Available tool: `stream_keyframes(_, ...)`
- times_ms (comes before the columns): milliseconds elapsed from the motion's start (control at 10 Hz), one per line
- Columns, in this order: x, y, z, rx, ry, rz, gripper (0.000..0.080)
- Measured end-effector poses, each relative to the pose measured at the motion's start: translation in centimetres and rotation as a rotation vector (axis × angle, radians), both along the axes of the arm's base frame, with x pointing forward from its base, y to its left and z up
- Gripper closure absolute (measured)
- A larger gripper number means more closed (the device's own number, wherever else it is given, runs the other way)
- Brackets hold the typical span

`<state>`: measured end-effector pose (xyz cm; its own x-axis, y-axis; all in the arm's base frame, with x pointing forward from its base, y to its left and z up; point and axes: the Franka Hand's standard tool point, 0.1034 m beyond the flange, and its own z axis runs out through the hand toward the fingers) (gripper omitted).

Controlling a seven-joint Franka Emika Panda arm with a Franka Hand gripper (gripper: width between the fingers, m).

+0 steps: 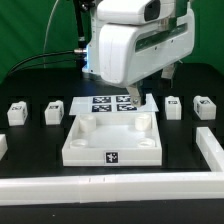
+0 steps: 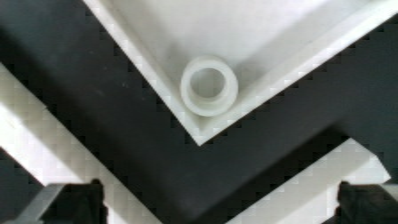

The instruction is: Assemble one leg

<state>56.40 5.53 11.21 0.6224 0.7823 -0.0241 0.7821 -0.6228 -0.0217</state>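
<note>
- Currently the gripper [image 2: 217, 205] hovers over a corner socket [image 2: 210, 85] of the tray [image 1: 80, 153]; its fingers [image 2: 68, 208] are wide apart and hold nothing.
- The nearest leg [image 1: 173, 105] sits on the table [image 1: 30, 150], mid-frame, just to the exterior view's right of the arm [image 1: 125, 50] and clear of the tray.
- Its long axis is too small to tell.
- Likely need: a longer move toward the back, to that leg; the other legs [image 1: 53, 110] lie farther off.
</note>
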Motion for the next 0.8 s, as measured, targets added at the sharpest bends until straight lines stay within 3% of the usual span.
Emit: stream_keyframes(800, -0.04, 0.00, -0.10, 0.000, 0.002, 0.000, 0.0150)
